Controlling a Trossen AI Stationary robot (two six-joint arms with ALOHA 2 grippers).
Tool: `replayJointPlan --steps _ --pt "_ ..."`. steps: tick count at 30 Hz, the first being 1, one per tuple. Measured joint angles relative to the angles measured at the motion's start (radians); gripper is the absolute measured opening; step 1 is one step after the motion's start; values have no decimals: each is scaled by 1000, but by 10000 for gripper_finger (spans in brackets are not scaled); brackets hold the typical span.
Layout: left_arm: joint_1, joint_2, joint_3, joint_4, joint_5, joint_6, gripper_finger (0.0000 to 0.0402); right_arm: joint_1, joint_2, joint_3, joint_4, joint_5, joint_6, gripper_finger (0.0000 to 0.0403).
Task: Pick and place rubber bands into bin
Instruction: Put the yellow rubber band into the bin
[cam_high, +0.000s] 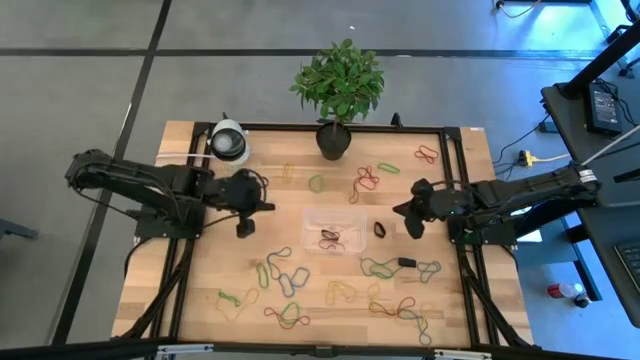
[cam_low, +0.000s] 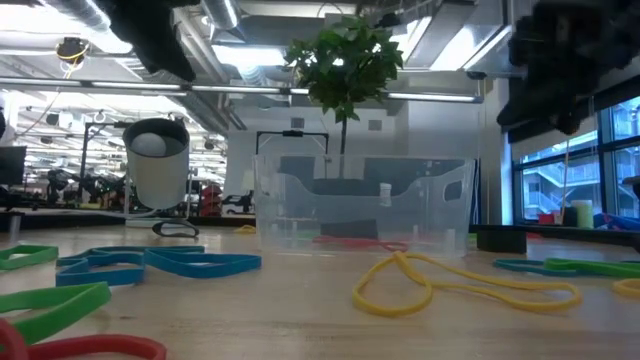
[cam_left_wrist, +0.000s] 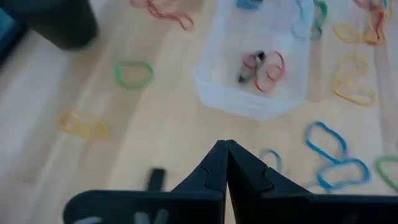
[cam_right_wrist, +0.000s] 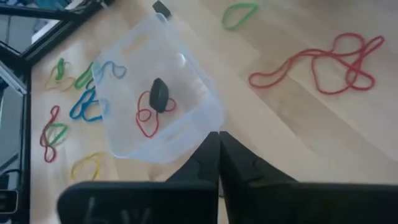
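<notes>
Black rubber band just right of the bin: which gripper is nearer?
Right. The right gripper, shut, hangs close beside the black rubber band. The left gripper, also shut, is across the bin on its far side.

Bin (cam_high: 335, 229) mid-table between both pincers, rubber bands (cam_high: 285, 275) scattered around.
</notes>
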Motion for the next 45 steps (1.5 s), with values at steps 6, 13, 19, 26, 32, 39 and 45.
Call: replayJointPlan --steps 6,13,19,26,32,39,45 --pt "-123 179 145 -180 -6 -288 4 -15 -83 -67 2 -1 -64 5" --pt "-282 302 162 -191 18 -735 53 -23 -99 -97 -18 -16 -111 7" --pt "-403 442 162 -209 111 -1081 107 -23 -99 -97 -33 -39 -171 9" --pt "-535 611 162 -72 139 -1278 110 -23 -99 -97 -34 -39 -196 9" --pt "-586 711 162 11 140 -1360 100 -23 -99 -97 -32 -46 -194 9" --pt "-610 793 163 16 231 -1370 90 -23 -99 -97 -32 -48 -166 9" --pt "-620 835 168 -2 241 -1393 70 -23 -99 -97 -32 -48 -140 9"
